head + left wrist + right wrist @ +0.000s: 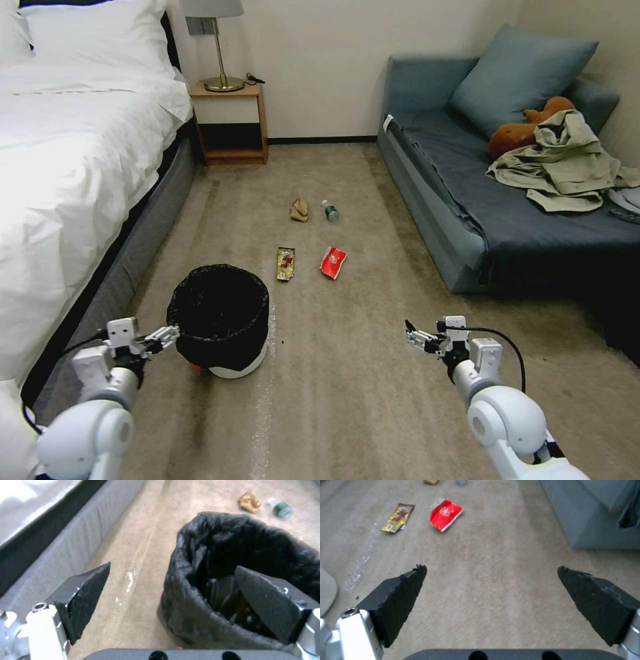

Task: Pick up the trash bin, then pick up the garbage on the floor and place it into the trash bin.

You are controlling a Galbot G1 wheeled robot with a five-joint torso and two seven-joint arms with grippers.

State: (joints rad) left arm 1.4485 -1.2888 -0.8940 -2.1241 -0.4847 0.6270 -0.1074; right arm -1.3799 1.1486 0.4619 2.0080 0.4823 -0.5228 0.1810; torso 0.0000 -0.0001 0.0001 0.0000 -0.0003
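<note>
From the head view, one trash bin (pixel 220 320) stands on the carpet near the bed, the left gripper (pixel 170 332) at its left rim. Four garbage pieces lie farther off: gold wrapper (pixel 286 263), red wrapper (pixel 333 262), tan paper (pixel 299 209), bottle (pixel 330 211). The right gripper (pixel 415 337) hangs over bare carpet.

At the left wrist, the spread jaws straddle the rim; the bin looks light, its bag slippery, so pinch the rim wall.

At the right wrist, the jaws are spread and empty.
</note>
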